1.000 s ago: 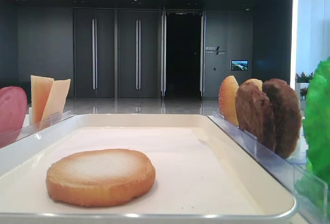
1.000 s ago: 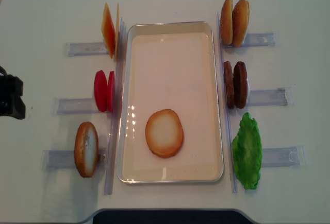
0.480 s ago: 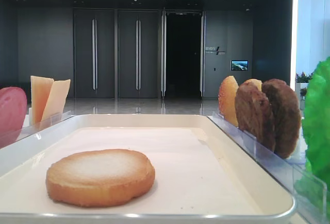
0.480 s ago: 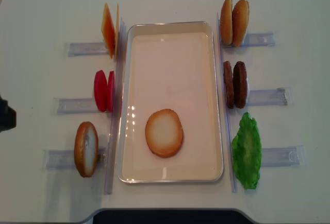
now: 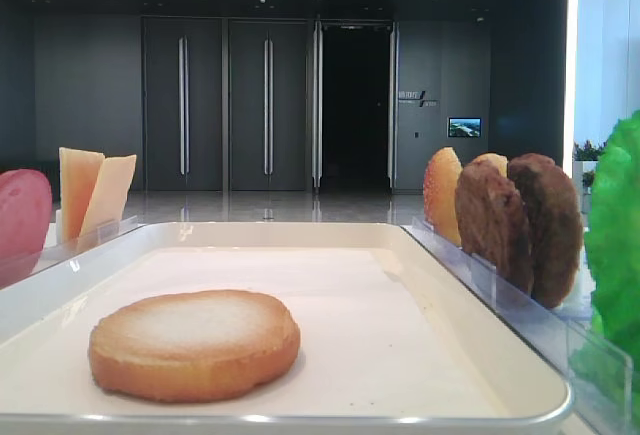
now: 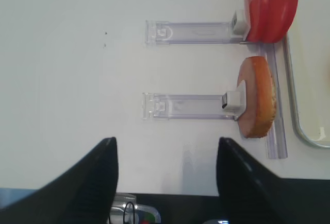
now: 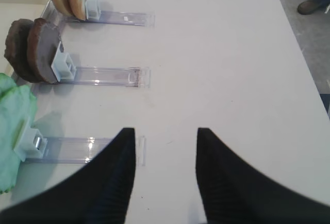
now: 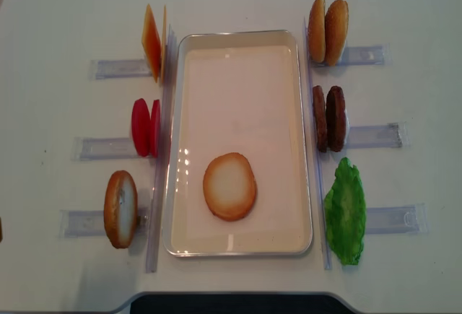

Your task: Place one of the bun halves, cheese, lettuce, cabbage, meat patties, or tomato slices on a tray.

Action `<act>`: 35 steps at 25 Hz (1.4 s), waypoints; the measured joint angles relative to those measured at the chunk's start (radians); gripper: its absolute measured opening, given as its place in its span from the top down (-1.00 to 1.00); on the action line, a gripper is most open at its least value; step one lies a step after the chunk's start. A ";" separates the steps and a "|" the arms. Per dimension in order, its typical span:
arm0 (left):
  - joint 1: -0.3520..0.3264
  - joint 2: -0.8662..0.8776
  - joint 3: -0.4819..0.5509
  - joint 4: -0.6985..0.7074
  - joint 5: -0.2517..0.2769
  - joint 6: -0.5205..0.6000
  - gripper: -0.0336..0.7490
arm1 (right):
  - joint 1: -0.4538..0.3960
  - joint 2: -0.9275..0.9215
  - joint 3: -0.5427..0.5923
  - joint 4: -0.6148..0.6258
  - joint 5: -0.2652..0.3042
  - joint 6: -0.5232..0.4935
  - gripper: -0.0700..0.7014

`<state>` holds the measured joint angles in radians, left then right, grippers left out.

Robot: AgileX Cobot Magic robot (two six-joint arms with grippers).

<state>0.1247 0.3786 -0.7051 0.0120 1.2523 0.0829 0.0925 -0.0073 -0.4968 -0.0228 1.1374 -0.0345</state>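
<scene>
One bun half [image 8: 229, 186] flat on tray [image 8: 238, 38], left end effector [image 6: 165, 167] well apart

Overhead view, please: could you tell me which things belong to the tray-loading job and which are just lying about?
Job:
- tray
- bun half lying flat in the tray
- bun half, standing in its holder
- bun halves
- cheese
- tomato slices
- meat patties
- lettuce

Lying about:
- clear holders
- white table

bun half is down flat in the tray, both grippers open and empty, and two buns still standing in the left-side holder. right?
Only the count is wrong. The overhead view shows one standing bun in the left-side holder, not two. The rest stands: bun half flat in the tray, left gripper and right gripper open and empty.
</scene>
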 joint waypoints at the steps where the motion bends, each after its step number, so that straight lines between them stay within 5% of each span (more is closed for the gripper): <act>1: 0.000 -0.030 0.008 0.001 0.000 0.002 -0.22 | 0.000 0.000 0.000 0.000 0.000 0.000 0.03; 15: 0.000 -0.266 0.192 -0.005 -0.052 0.006 -0.19 | 0.000 0.000 0.000 0.000 0.000 0.000 0.03; 35: -0.031 -0.395 0.230 -0.012 -0.131 0.006 -0.14 | 0.000 0.000 0.000 0.000 0.000 0.000 0.03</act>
<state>0.0939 -0.0162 -0.4755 0.0000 1.1216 0.0888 0.0925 -0.0073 -0.4968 -0.0228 1.1374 -0.0345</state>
